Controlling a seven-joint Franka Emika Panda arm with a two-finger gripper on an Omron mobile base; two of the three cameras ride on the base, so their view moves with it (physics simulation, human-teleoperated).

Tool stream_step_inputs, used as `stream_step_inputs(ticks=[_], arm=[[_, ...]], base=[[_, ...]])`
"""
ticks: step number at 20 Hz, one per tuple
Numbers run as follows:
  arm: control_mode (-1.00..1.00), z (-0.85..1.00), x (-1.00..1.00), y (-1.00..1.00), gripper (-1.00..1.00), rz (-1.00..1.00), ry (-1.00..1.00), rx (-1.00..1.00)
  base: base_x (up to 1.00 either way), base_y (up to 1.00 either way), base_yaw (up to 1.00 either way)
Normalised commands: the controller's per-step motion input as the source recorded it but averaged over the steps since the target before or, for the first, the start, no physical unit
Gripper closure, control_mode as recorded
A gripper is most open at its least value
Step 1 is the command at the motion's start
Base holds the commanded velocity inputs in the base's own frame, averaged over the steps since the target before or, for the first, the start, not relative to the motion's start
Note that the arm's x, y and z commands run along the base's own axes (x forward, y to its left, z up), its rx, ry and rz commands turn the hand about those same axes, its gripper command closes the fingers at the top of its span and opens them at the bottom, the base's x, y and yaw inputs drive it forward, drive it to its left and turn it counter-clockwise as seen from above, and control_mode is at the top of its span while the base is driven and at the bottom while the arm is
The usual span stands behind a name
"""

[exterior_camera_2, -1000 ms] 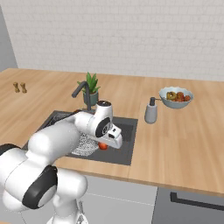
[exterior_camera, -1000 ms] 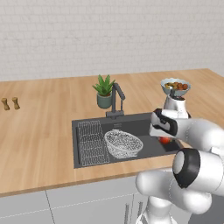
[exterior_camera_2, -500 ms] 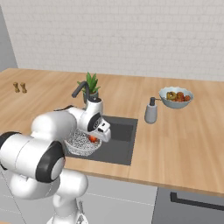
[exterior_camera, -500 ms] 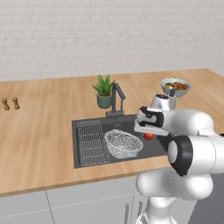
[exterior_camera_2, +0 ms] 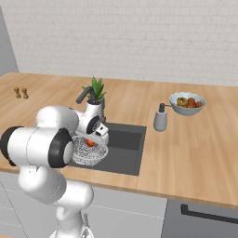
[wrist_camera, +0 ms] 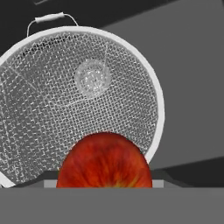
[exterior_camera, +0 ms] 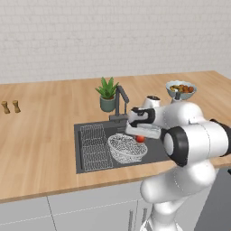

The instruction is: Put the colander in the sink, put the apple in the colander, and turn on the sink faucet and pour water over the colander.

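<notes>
The colander [exterior_camera: 125, 149] [exterior_camera_2: 87, 154] stands in the dark sink [exterior_camera: 156, 151] [exterior_camera_2: 124, 149], its silvery mesh bowl wide in the hand view [wrist_camera: 78, 96]. My gripper [exterior_camera: 140, 136] [exterior_camera_2: 91, 141] is shut on the red apple [exterior_camera: 140, 139] [exterior_camera_2: 89, 143] and holds it just above the colander's right rim. In the hand view the apple [wrist_camera: 105, 159] sits low between the fingertips, over the near edge of the mesh. The sink faucet [exterior_camera: 120, 100] [exterior_camera_2: 83, 96] rises behind the basin, and no water runs from it.
A flat wire rack [exterior_camera: 95, 146] lies in the sink's left half. A potted plant [exterior_camera: 107, 94] [exterior_camera_2: 96, 88] stands beside the faucet. On the counter to the right are a fruit bowl [exterior_camera: 180, 89] [exterior_camera_2: 187, 102] and a soap dispenser [exterior_camera_2: 160, 120]. Two small shakers [exterior_camera: 11, 107] stand far left.
My arm has swung left with the apple, from the sink's right edge to above the colander's rim. The colander has stayed put.
</notes>
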Motion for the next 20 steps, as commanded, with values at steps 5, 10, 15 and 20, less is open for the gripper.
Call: stream_step_inputs(ticks=[5, 10, 15, 20], arm=[[-1.0, -0.24, 0.15, 0.08, 1.0, 0.0, 0.04, 0.03], [-1.0, -0.27, 0.08, 0.0, 1.0, 0.05, 0.02, 0.0], [-1.0, -0.4, 0.0, 0.0, 1.0, 0.07, 0.01, 0.0], [-1.0, -0.37, 0.0, 0.0, 1.0, 0.07, 0.0, 0.0]], base=[[0.0, 0.0, 0.0], [0.0, 0.0, 0.0], [0.0, 0.0, 0.0], [0.0, 0.0, 0.0]])
